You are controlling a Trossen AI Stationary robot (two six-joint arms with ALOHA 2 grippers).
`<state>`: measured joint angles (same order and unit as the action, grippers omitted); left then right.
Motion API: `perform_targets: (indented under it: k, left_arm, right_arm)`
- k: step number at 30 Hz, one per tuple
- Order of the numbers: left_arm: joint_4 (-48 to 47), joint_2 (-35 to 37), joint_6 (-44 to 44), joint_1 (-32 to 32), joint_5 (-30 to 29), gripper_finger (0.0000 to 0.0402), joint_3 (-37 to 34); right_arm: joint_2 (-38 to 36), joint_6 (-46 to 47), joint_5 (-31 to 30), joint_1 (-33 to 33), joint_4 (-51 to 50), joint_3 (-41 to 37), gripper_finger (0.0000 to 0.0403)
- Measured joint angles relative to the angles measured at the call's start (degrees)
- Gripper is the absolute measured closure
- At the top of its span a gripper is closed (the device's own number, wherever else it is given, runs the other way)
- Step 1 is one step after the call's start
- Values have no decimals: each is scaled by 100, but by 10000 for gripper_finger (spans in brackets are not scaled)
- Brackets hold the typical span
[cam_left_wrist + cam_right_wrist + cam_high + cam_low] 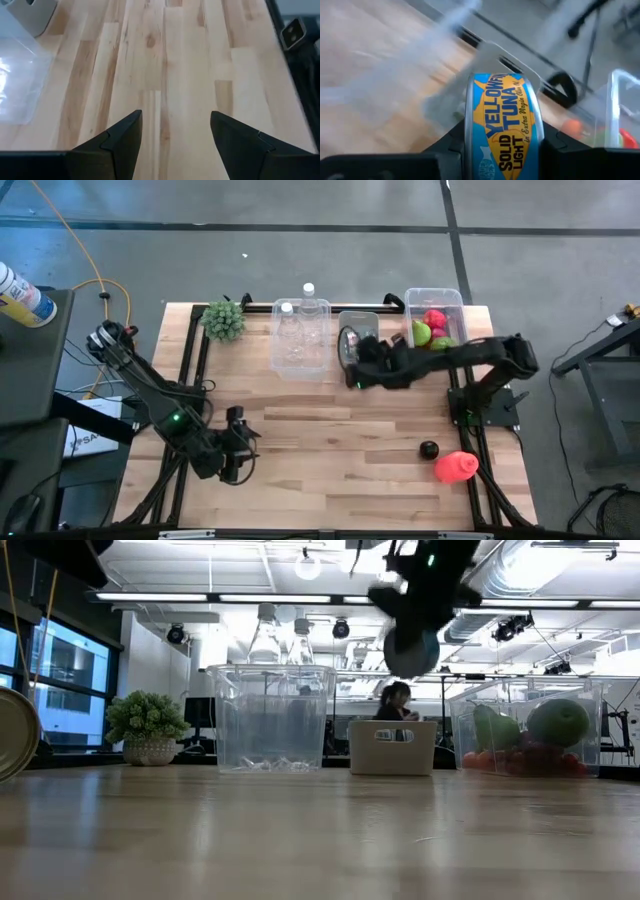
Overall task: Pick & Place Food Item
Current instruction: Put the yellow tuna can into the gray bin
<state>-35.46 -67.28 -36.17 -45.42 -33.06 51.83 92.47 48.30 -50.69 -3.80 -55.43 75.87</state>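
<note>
- We see the right tool (pixel 349 358) above the far part of the desk (pixel 330 450), at the small beige bin (pixel 358 322) that stands between the two clear containers.
- Its fingers are closed on a tuna can (pixel 502 130), which they hold on its edge; the yellow and blue label is readable in the right wrist view.
- In the low view this can (pixel 411 648) hangs in the air, higher than the beige bin (pixel 391 747) and not touching it.
- The left tool (pixel 238 462) is well above the near left part of the desk, well apart from the can.
- Its fingers (pixel 125 142) stand moderately apart and there is only bare wood between them, so it holds nothing.
- One clear container (pixel 301 340) stands to the left of the beige bin, with two bottles (pixel 308 292) inside it.
- The clear container on the right (pixel 435 315) holds green and red fruit (pixel 430 328).
- A small potted plant (pixel 223 320) stands at the far left corner of the desk.
- Near the right edge of the desk lie a red object (pixel 456 467) and a small black object (pixel 429 449), just beside each other.
- In the low view a person (pixel 396 700) is visible in the room behind the bins.
</note>
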Motion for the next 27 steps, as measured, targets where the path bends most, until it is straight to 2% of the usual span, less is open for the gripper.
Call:
perform_targets:
  k: [5,8,14,18,23,27]
  left_arm:
    - [6,-11,338,107,-2,174,0]
    - [1,-13,494,183,-6,174,0]
    - [10,-11,538,334,-2,174,0]
    - [136,-11,641,496,-4,174,0]
    - [188,-11,667,676,-2,174,2]
    - [201,-11,777,854,3,174,2]
  right_arm:
    - [95,-242,547,633,465,-295,288]
    - [85,-888,896,805,1033,-522,288]
    - [87,-2758,2298,1239,1628,-576,288]
    - [87,-3743,2898,1567,1780,-576,288]
    - [87,-4661,3663,1982,1593,-611,288]
    - [87,-5017,4287,2158,1897,-762,288]
